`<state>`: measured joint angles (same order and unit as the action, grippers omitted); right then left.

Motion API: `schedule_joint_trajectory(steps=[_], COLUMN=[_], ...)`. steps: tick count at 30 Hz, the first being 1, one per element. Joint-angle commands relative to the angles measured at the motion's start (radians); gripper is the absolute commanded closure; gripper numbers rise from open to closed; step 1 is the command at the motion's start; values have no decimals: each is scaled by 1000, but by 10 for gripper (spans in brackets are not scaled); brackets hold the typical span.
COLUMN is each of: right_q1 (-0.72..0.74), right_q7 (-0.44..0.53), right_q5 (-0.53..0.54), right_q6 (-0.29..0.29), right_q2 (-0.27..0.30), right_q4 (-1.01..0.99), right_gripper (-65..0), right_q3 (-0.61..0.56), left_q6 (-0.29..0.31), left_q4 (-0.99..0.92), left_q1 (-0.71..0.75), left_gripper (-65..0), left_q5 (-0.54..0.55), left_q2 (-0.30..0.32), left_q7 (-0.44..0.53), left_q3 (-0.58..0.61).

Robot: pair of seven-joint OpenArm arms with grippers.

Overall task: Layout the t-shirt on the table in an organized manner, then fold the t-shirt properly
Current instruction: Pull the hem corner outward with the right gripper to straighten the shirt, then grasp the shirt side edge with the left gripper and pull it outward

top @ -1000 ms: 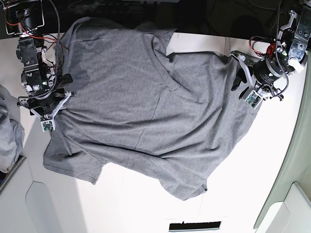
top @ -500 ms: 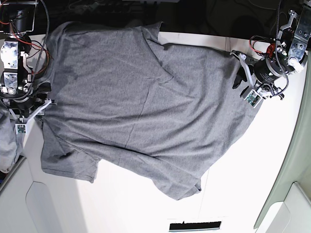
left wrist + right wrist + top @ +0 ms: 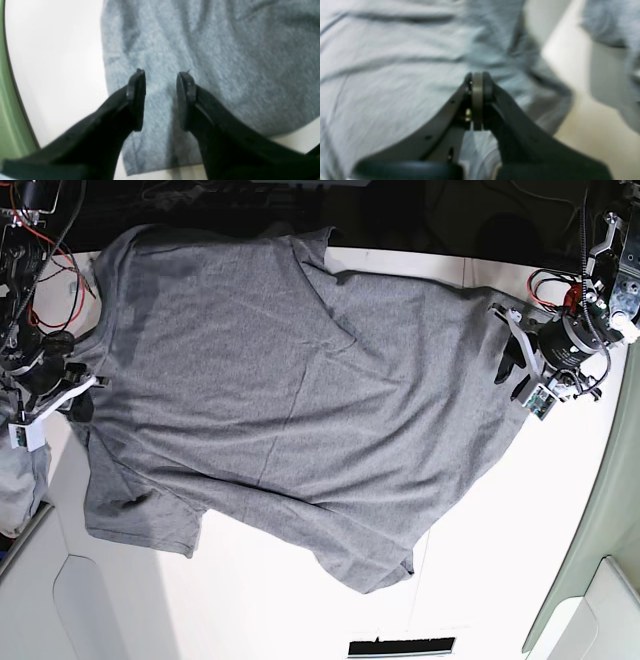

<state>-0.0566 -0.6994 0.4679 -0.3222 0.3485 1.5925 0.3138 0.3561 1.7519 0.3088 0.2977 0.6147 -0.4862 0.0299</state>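
T-shirt (image 3: pixel 290 390): plain heather-grey, short-sleeved, spread open and mostly flat with shallow creases, one edge running near the table's dark far edge. Table (image 3: pixel 500 580): broad, white, flat, thin dark seam line.

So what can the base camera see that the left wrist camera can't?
Only the base view shows the whole t-shirt spread out, both arms, and the right gripper at the shirt's left edge. Only the left wrist view shows the left gripper up close: its jaws stand apart above the cloth, holding nothing, with a green edge beside the table. Both show the grey shirt lying on the white table.
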Motion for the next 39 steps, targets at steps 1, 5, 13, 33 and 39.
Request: schedule_joint_trajectory(steps=[1, 5, 13, 33, 39], right_q1=[-6, -95, -193, 441, 459], right_q7=[-8, -76, -47, 56, -40], right_q5=[11, 80, 77, -28, 109], right_q6=[-21, -127, -154, -183, -183], right_q2=[15, 15, 21, 76, 87], right_q4=[39, 87, -73, -693, -613], right_gripper=[0, 0, 0, 0, 0], right_q3=[8, 7, 5, 5, 5], left_q6=[0, 0, 21, 60, 81], left_q4=[13, -6, -201, -210, -207], left_q1=[-19, -26, -32, -37, -80], left_gripper=[-230, -230, -230, -230, -230], left_q5=[6, 6, 24, 158, 161], left_q2=[14, 14, 10, -5, -5], left_q7=[18, 18, 59, 10, -29], left_q3=[-12, -11, -11, -11, -12])
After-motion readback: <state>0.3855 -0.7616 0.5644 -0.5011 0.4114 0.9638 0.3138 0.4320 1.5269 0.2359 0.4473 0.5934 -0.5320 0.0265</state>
